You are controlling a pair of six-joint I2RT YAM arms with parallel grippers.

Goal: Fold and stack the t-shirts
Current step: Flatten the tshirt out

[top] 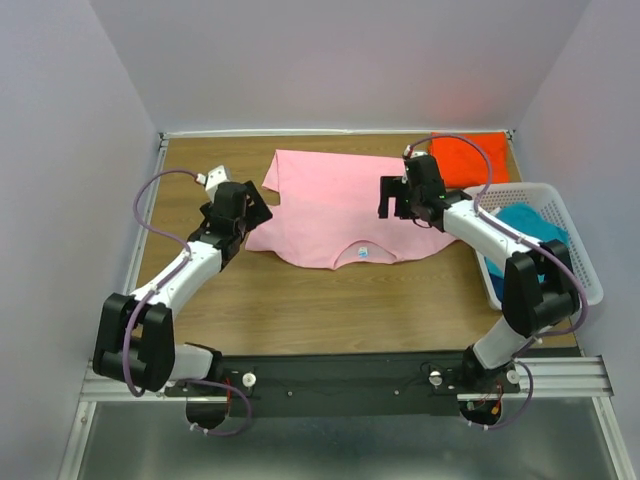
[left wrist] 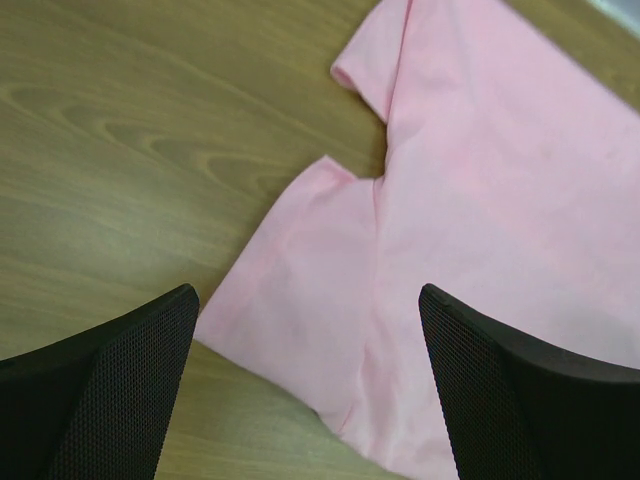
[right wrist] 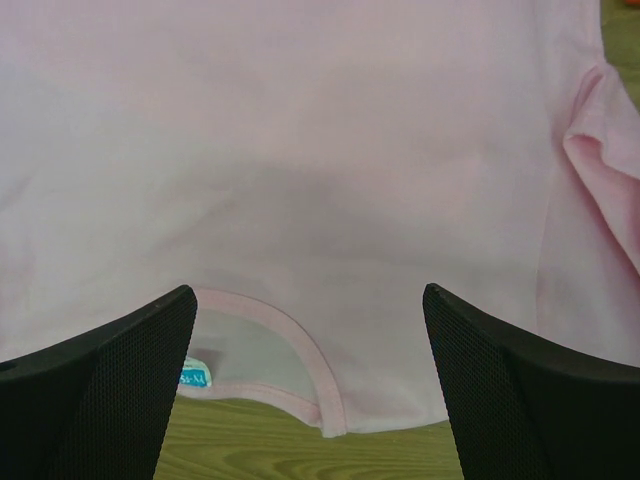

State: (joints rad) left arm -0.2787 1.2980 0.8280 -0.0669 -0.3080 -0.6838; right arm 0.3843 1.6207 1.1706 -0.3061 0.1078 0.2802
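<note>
**On the tabletop, a pink shirt lies spread under two claws**

Its collar faces the arms, with the label showing. The left claw hovers over a sleeve, jaws wide apart. The right claw hovers near the collar, also agape. An orange shirt lies at the far right corner. A teal shirt sits in the white basket.
</note>
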